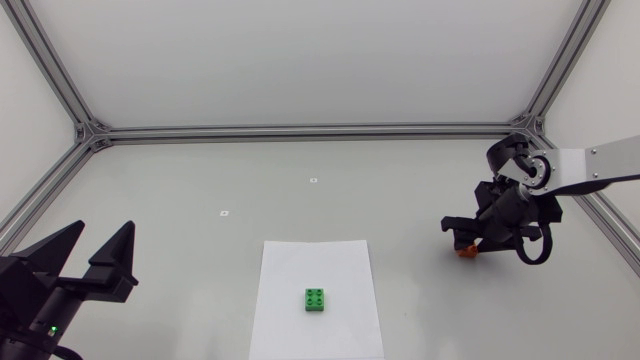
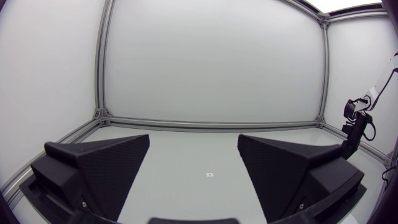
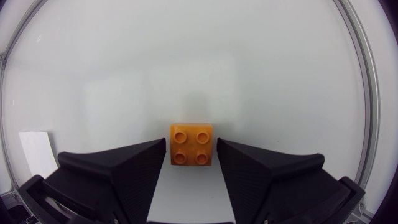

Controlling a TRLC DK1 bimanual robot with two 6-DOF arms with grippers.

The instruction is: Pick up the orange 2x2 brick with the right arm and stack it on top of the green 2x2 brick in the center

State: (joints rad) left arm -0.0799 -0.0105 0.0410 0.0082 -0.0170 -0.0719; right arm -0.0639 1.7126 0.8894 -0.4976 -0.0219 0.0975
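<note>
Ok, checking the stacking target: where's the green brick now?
The green brick sits on the white sheet in the head view's lower middle, far left of the right hand at the orange brick.

white sheet (image 1: 340,270), orange brick (image 3: 191,144) on table (image 1: 200,170)

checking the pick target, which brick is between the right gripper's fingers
The orange 2x2 brick, flanked by the right gripper's fingers; the green 2x2 brick sits apart on the white sheet.
</note>
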